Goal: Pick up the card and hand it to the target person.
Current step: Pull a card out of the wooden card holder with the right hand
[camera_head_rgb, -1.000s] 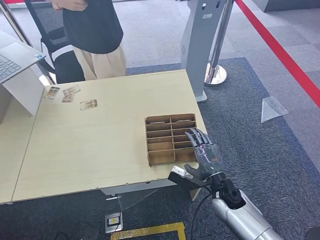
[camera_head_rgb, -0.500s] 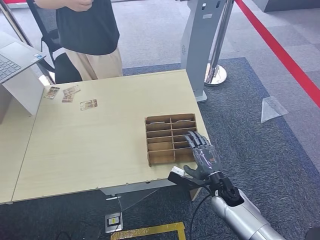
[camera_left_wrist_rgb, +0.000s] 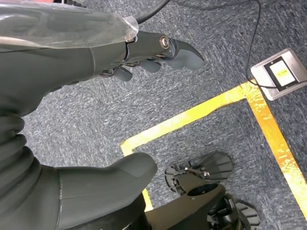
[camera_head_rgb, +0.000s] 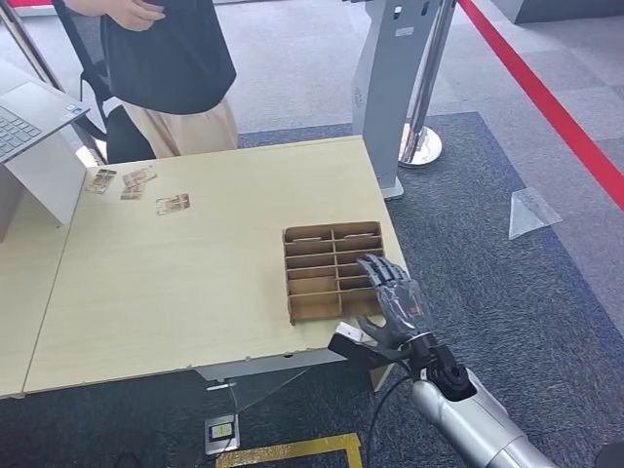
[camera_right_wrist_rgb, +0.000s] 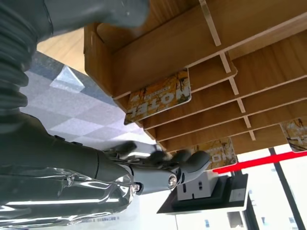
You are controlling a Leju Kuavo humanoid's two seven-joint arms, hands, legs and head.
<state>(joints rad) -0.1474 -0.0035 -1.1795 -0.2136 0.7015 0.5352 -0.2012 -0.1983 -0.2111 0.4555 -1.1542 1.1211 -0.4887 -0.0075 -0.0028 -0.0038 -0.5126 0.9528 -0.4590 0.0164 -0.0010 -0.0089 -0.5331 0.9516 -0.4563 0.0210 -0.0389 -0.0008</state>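
The card (camera_right_wrist_rgb: 159, 97) you are after is sitting slotted in a compartment of the wooden organiser (camera_head_rgb: 334, 270), just beside the fingertips (camera_right_wrist_rgb: 195, 163) of your right hand (camera_head_rgb: 394, 302), with one end poking out past the divider. It is looking thin, stiff and glossy, so judge it as light but slippery; you are best pinching it at that exposed end, thumb on one face and a finger on the other, and drawing it out along the slot rather than bending it. A second card (camera_right_wrist_rgb: 217, 152) is lying in the slot nearer the fingers, so watch which one you are catching. The right hand is reaching over the organiser's near corner with its fingers spread and holding nothing; whether they are touching the wood is hard to tell. Your left hand (camera_left_wrist_rgb: 108, 52) is hanging over the carpet, fingers loosely apart, gripping nothing. The person (camera_head_rgb: 166, 68) is standing at the far edge of the table (camera_head_rgb: 184, 283), well apart from your fingers, with loose cards (camera_head_rgb: 136, 180) near them.
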